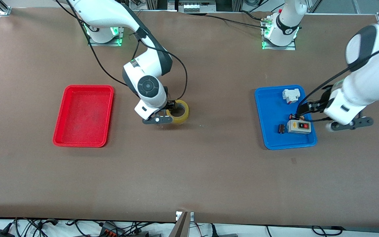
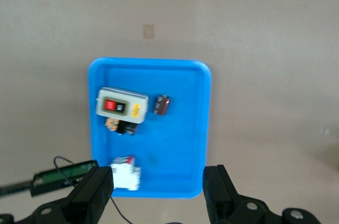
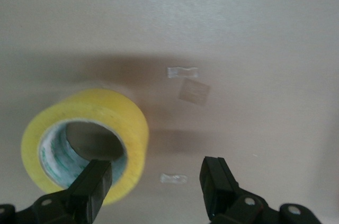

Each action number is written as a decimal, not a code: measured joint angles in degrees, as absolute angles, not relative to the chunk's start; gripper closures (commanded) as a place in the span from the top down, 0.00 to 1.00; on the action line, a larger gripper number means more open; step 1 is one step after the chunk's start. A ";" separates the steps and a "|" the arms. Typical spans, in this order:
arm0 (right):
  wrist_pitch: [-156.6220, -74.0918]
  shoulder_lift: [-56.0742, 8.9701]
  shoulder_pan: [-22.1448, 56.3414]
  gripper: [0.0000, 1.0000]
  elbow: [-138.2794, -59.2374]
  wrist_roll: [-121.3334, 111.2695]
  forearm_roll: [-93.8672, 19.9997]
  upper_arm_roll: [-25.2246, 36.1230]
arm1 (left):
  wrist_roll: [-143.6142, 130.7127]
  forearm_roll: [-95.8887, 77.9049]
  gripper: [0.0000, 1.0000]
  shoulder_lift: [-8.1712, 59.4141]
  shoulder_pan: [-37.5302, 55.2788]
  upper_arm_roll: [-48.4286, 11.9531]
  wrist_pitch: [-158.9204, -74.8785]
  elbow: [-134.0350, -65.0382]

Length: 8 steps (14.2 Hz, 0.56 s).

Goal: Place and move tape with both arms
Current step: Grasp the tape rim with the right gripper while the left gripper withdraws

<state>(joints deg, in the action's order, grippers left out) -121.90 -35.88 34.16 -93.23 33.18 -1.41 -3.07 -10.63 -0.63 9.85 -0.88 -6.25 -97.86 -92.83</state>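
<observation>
The yellow tape [image 1: 180,112] lies flat on the brown table between the two trays; it also shows in the right wrist view [image 3: 106,113]. My right gripper [image 1: 171,110] is low at the tape and open; in the right wrist view [image 3: 156,184] one finger [image 3: 95,181] is over the ring's hollow and wall and the other is outside the roll, over bare table. My left gripper [image 1: 304,110] is open and empty, up in the air over the blue tray [image 1: 268,108]; it also shows in the left wrist view [image 2: 159,192].
The blue tray [image 2: 196,128] holds a small white block [image 1: 290,95], a grey switch box [image 1: 299,126] with red and black buttons, and a small dark piece [image 1: 280,128]. A red tray [image 1: 84,115] lies toward the right arm's end.
</observation>
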 measured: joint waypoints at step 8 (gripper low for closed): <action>-125.64 -39.00 35.01 1.00 -92.26 34.56 -1.42 -2.89 | 7.08 3.10 1.00 1.26 -3.25 -6.61 -99.78 -94.67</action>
